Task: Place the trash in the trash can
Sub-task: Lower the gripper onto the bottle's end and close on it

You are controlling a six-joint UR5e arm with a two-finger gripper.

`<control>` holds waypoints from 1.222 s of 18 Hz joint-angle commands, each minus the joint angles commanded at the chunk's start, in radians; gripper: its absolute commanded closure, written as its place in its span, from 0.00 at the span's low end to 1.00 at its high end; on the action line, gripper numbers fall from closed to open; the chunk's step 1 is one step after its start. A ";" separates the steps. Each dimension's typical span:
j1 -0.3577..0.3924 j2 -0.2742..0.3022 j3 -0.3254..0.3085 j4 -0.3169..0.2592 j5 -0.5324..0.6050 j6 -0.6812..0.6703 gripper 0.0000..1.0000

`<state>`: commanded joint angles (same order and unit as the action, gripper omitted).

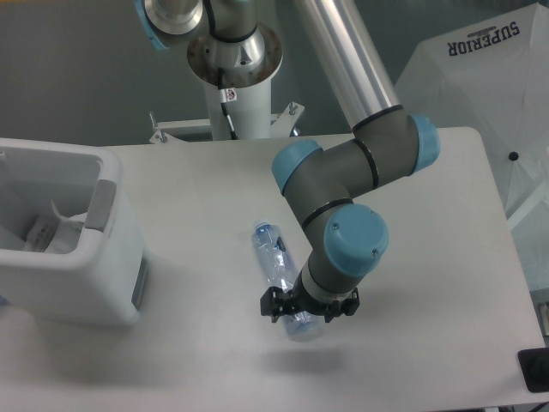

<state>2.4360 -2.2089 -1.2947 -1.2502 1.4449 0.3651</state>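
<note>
- The crushed clear bottle (276, 262) lies on the white tabletop (214, 189), near its middle, with one end pointing to about 11 o'clock and the other to about 5 o'clock.
- The hand (307, 311) is low over the 5 o'clock end of the bottle, with one dark finger (273, 305) above each side of it.
- The fingers stand apart above that end; they do not yet touch the plastic, and the wrist hides part of the bottle.
- The trash can (73, 257) stands at the 9 o'clock side of the tabletop, well apart from the bottle, with its grey panel (100, 206) facing the middle.
- Inside the trash can a crumpled white wrapper (47, 230) is visible.
- The arm (347, 184) comes down from about 12 o'clock, and its blue-capped joints bend above the hand.
</note>
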 joint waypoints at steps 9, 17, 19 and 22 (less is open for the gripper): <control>-0.020 -0.038 -0.003 0.006 0.057 -0.037 0.00; -0.025 -0.049 -0.005 0.002 0.074 -0.048 0.00; -0.026 -0.052 -0.008 0.002 0.075 -0.048 0.00; -0.035 -0.058 -0.011 -0.002 0.109 -0.049 0.00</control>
<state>2.4007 -2.2672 -1.3054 -1.2517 1.5538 0.3160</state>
